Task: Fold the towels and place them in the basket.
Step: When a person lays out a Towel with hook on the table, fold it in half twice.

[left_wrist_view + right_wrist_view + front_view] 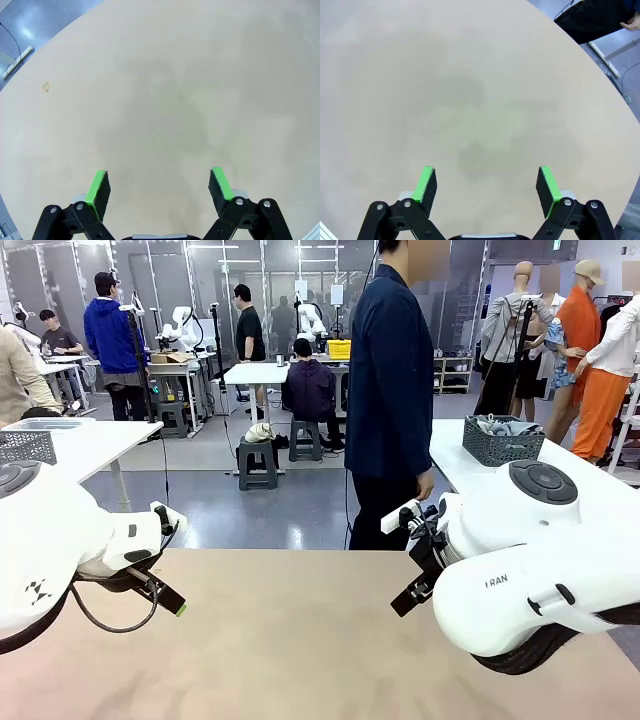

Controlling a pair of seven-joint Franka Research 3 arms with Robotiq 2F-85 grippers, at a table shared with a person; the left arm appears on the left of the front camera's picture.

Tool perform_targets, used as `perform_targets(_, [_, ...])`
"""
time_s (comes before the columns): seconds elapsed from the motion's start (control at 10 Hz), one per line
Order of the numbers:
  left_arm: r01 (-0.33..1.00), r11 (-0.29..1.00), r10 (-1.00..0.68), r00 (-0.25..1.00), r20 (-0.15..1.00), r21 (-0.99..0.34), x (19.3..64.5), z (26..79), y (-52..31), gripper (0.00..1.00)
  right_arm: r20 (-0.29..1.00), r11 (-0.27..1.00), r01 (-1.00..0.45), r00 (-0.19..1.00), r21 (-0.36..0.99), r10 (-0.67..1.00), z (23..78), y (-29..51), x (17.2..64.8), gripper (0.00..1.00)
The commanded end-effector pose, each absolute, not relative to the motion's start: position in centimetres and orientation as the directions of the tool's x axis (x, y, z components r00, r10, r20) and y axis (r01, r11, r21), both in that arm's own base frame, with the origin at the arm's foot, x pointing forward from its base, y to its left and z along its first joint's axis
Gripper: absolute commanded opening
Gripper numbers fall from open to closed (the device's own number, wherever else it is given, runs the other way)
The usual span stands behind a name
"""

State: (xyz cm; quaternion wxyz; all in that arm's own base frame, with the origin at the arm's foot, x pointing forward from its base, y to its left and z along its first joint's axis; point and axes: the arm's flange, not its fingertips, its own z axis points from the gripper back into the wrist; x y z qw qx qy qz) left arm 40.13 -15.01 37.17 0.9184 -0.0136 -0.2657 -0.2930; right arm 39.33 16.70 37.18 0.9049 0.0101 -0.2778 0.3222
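My left claw (159, 182) and right claw (487, 182) both hang released, jaws wide, above the tan worktop (300, 640), grasping nothing. The dark mesh basket (503, 448) stands on a white table at the far right, well apart from me. Pale cloth is heaped inside it. Those may be the towels, though they are too small to tell. A person (390, 390) in a dark jacket stands at the far edge. Folding has not begun, I judge. Next I need a towel laid flat within reach, then a claw on each near corner.
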Motion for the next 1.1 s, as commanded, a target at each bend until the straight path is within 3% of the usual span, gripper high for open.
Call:
perform_targets(0.0, [0.545, 0.828, -0.530, 0.687, 0.496, 0.131, 40.1, 37.2, -15.0, 1.00, 0.510, 0.794, -0.587, 0.640, -0.158, 0.575, 37.2, 16.7, 39.3, 1.00])
perform_targets(0.5, [0.571, 0.805, -0.567, 0.661, 0.491, 0.161, 38.8, 39.9, -12.7, 1.00, 0.501, 0.767, -0.620, 0.618, -0.163, 0.606, 40.0, 14.5, 38.2, 1.00])
perform_targets(1.0, [0.605, 0.774, -0.595, 0.598, 0.537, 0.184, 35.0, 53.1, -11.5, 1.00, 0.503, 0.753, -0.625, 0.592, -0.207, 0.630, 53.3, 11.0, 33.7, 1.00])
